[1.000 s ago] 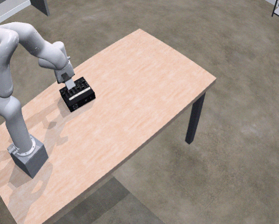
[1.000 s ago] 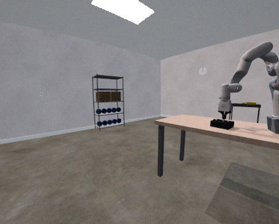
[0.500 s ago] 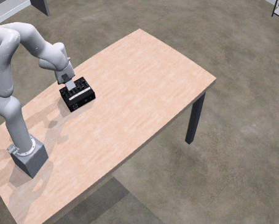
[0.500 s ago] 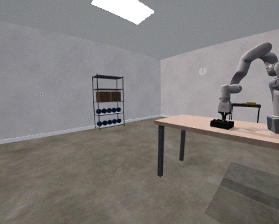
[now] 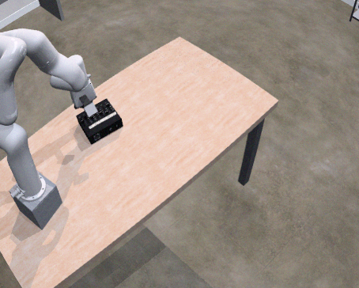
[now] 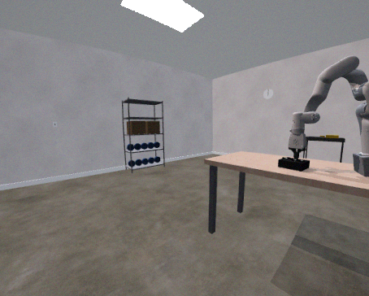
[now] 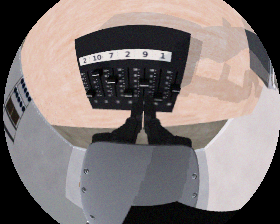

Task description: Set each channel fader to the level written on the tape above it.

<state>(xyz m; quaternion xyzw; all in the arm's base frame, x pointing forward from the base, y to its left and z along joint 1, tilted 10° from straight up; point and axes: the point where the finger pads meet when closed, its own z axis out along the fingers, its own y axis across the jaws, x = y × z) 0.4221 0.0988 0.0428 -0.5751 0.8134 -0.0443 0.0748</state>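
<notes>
I am working in a bare room that reads as a lab or storeroom. The landmark is a tall black wire shelving rack point(image 6: 143, 135) against the plain grey-white wall. Brown cardboard boxes point(image 6: 142, 128) sit on its upper shelf, with two rows of dark blue balls point(image 6: 141, 154) below them. Right of the rack stands a long light-wood table with dark legs point(image 6: 252, 161). Overhead is a white rectangular ceiling light panel point(image 6: 162, 13); underfoot, mottled grey-brown concrete floor point(image 6: 114, 228).

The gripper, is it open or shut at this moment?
Shut, holding nothing. In the wrist view the gripper has its two fingers pressed together, tips over the lighting desk.
</notes>
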